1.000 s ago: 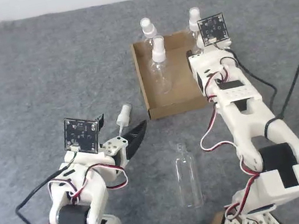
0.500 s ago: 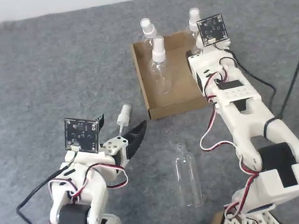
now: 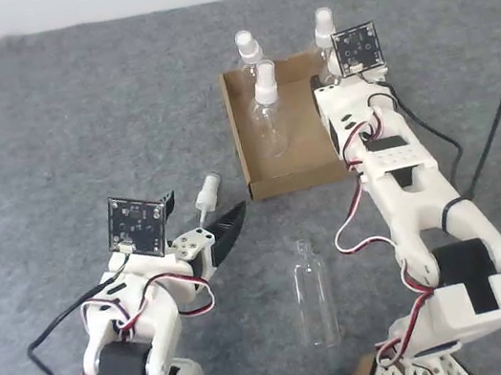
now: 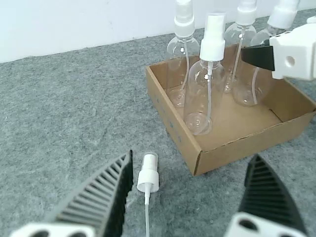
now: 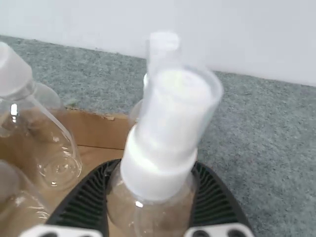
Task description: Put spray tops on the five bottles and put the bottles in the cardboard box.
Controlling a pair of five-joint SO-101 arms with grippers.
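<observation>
The cardboard box (image 3: 251, 163) lies at the far middle of the table. A capped bottle (image 3: 267, 107) stands inside it, and another capped bottle (image 3: 249, 50) rises at its far edge. My right gripper (image 5: 153, 185) is shut on a capped bottle (image 5: 165, 123) over the box's far right part, with one more capped bottle (image 5: 160, 44) just behind it. A loose spray top (image 3: 207, 193) lies left of the box, just beyond and below the tips of my open left gripper (image 4: 187, 197). An uncapped bottle (image 3: 314, 293) lies on its side between the arms.
Grey felt covers the table (image 3: 74, 121). A white wall runs along its far edge. A black cable (image 3: 499, 110) trails at the right. Open felt lies to the left of the box.
My right gripper has shifted slightly farther away with its bottle. The left arm, the loose spray top and the lying bottle have not moved.
</observation>
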